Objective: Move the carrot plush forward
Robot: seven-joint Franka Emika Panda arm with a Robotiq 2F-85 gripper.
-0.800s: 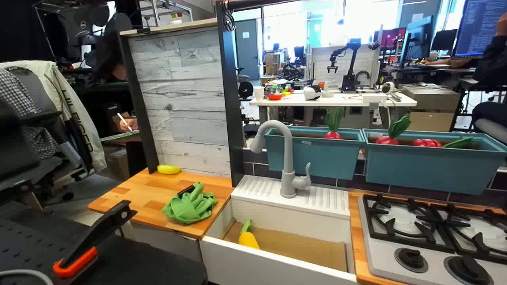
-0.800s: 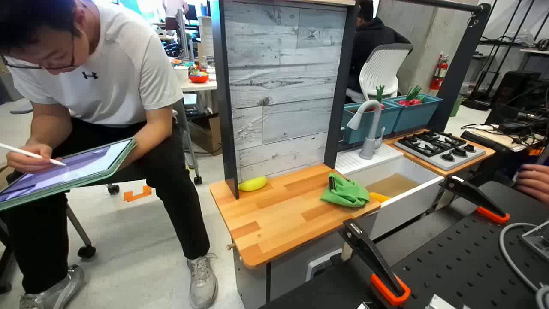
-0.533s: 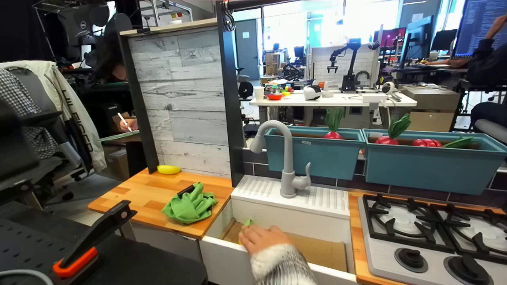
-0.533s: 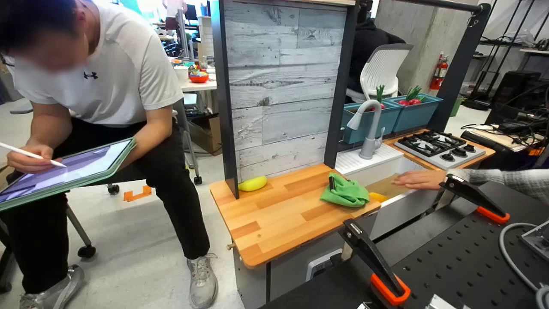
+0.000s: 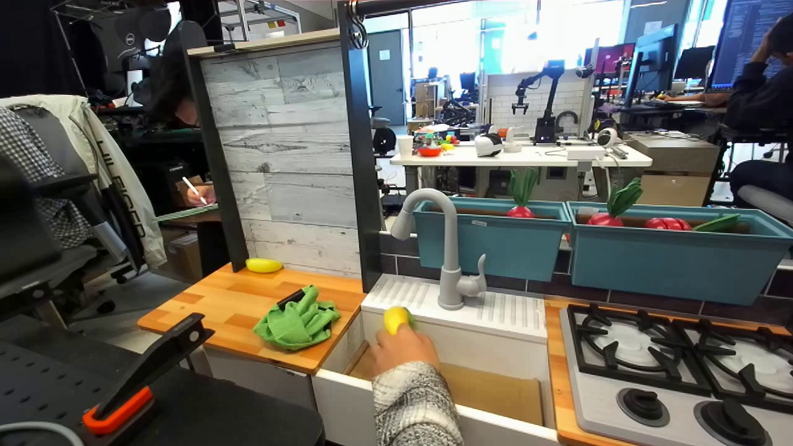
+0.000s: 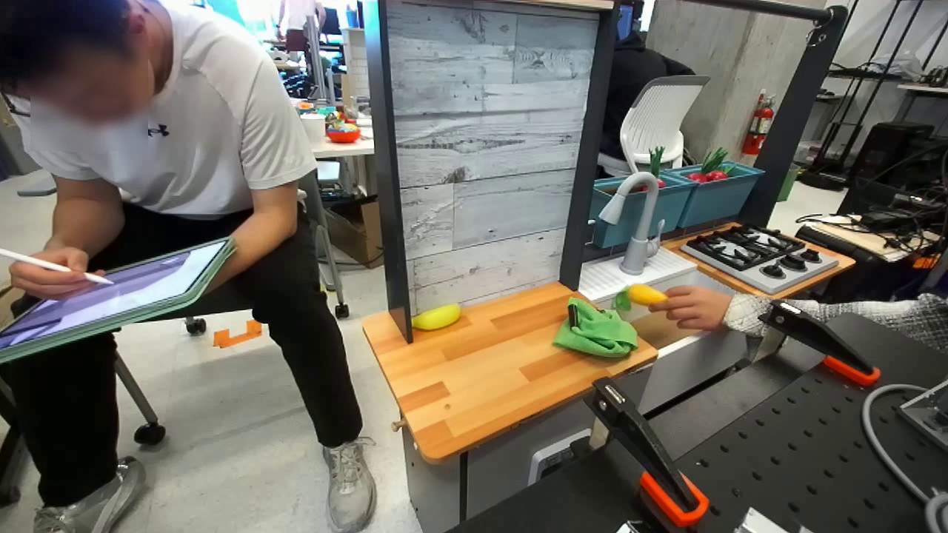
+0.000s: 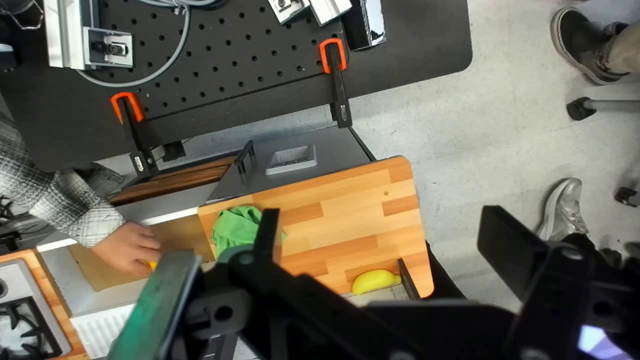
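Note:
The carrot plush, yellow-orange with green leaves, is held by a person's hand above the sink (image 5: pixel 347 406) in both exterior views (image 5: pixel 397 319) (image 6: pixel 646 295). In the wrist view only a small orange bit of the plush (image 7: pixel 152 264) shows past the hand (image 7: pixel 131 248). My gripper (image 7: pixel 382 222) is open and empty in the wrist view, with its fingers wide apart high over the wooden counter (image 7: pixel 350 215). The gripper does not show in either exterior view.
A green cloth (image 5: pixel 297 323) lies on the counter beside the sink. A yellow banana (image 6: pixel 437 317) lies against the wood-look panel (image 6: pixel 489 148). A faucet (image 5: pixel 451 260), a stove (image 5: pixel 644 371) and black clamps (image 6: pixel 644 451) stand around. A seated person (image 6: pixel 185 148) is near the counter.
A person's hand has reached into the sink, taken hold of the carrot plush and lifted it up from the sink floor. The cloth and banana have not moved.

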